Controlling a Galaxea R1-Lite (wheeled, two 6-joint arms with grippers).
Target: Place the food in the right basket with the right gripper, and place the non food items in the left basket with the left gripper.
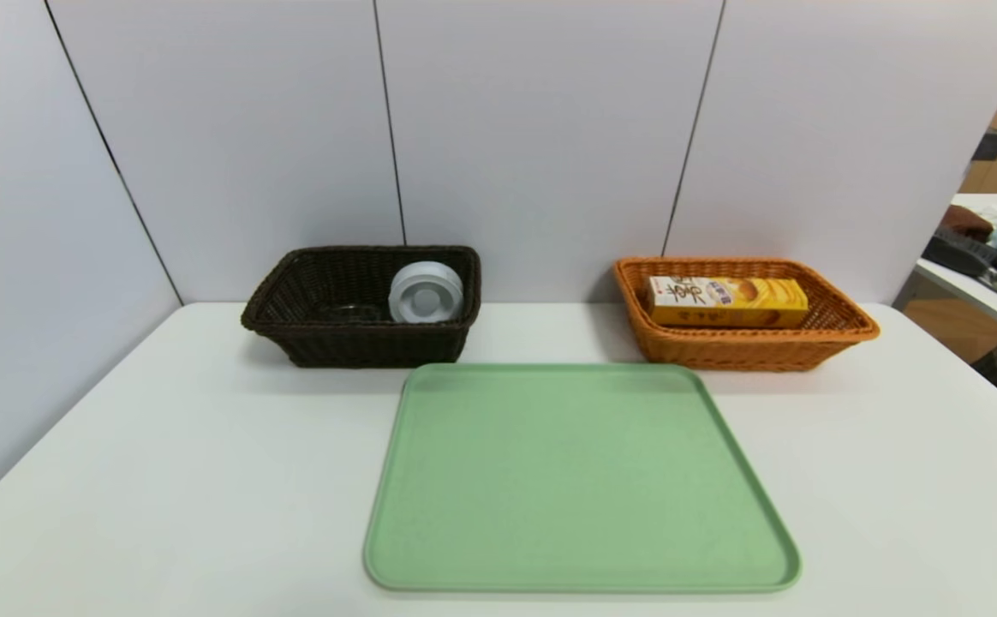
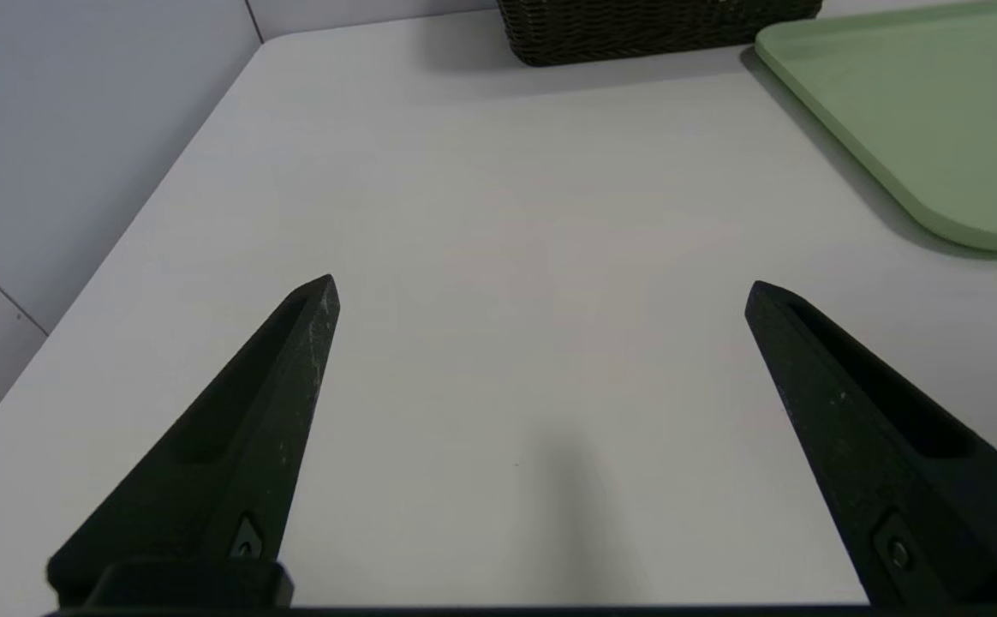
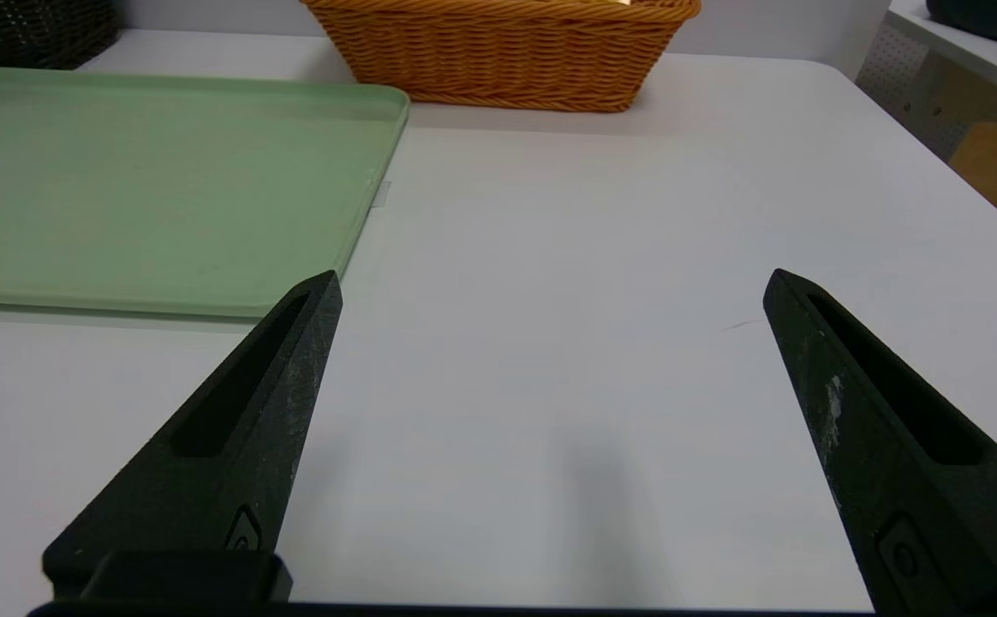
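You're looking at a finished sort: the snack box (image 1: 727,302) is lying in the orange basket (image 1: 747,347) far right, tape roll (image 1: 426,292) and glass dish (image 1: 355,312) are sitting in the dark basket (image 1: 361,341) far left, and left gripper (image 2: 541,296) and right gripper (image 3: 550,287) are hanging spread wide, holding nothing, over the near table (image 1: 164,480) either side of the bare green tray (image 1: 580,480).

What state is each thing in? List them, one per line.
Snack box: lying flat in the orange basket.
Tape roll: on edge in the dark basket, leaning on its right wall.
Glass dish: resting on the dark basket's floor.
Green tray: bare.
Left end effector: open, holding nothing, over the table.
Right end effector: open, holding nothing.
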